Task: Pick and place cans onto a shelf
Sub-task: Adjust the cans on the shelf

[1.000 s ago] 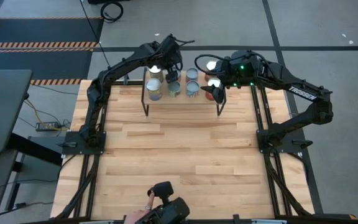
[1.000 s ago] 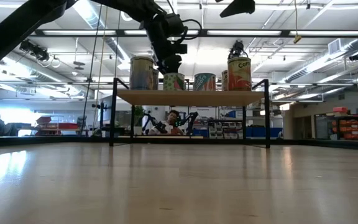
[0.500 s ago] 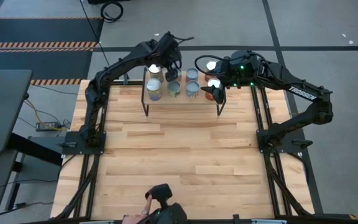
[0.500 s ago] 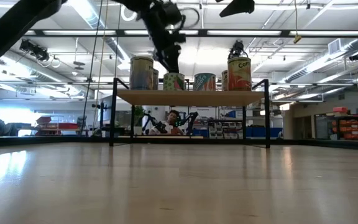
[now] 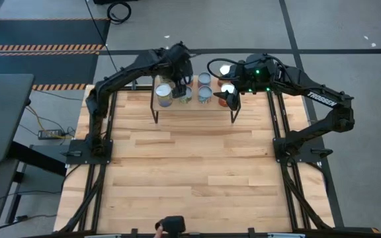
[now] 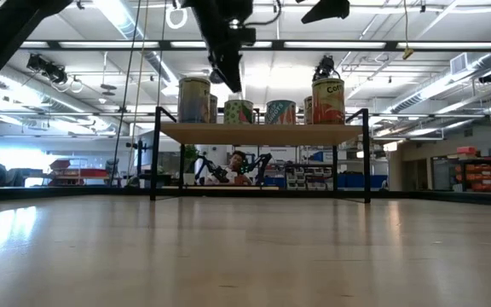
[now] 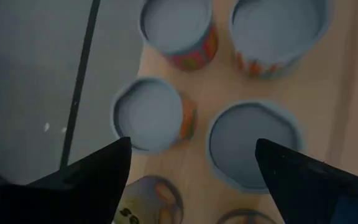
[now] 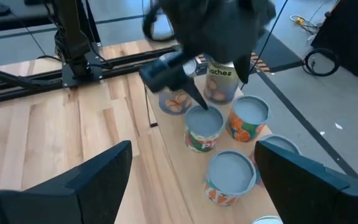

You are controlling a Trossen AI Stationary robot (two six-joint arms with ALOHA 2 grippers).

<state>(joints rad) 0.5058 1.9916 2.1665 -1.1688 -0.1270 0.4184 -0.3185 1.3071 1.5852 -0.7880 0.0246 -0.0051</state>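
Note:
Several cans (image 5: 206, 94) stand upright on their bases on the shelf (image 6: 262, 133), a small light-wood board on black legs at the table's far edge. From above they show as round silver-blue tops (image 7: 153, 114); from the side they show coloured labels (image 6: 328, 101). My left gripper (image 6: 231, 81) hangs open above the shelf's left half, pointing down, with nothing between its fingers (image 7: 191, 162). My right gripper (image 5: 225, 99) is open and waits high over the shelf's right end (image 8: 191, 168).
The wooden tabletop (image 5: 190, 165) lies bare in front of the shelf. Black arm frames run along both sides (image 5: 88, 152). A person's hand with a dark device (image 5: 170, 225) shows at the near edge. A tall can (image 6: 194, 100) stands at the shelf's left end.
My left gripper has risen away from the cans on the shelf and drifted a little toward the table's near edge, staying open with nothing in it. The cans have kept their places. The hand with the dark device at the near edge has drawn back.

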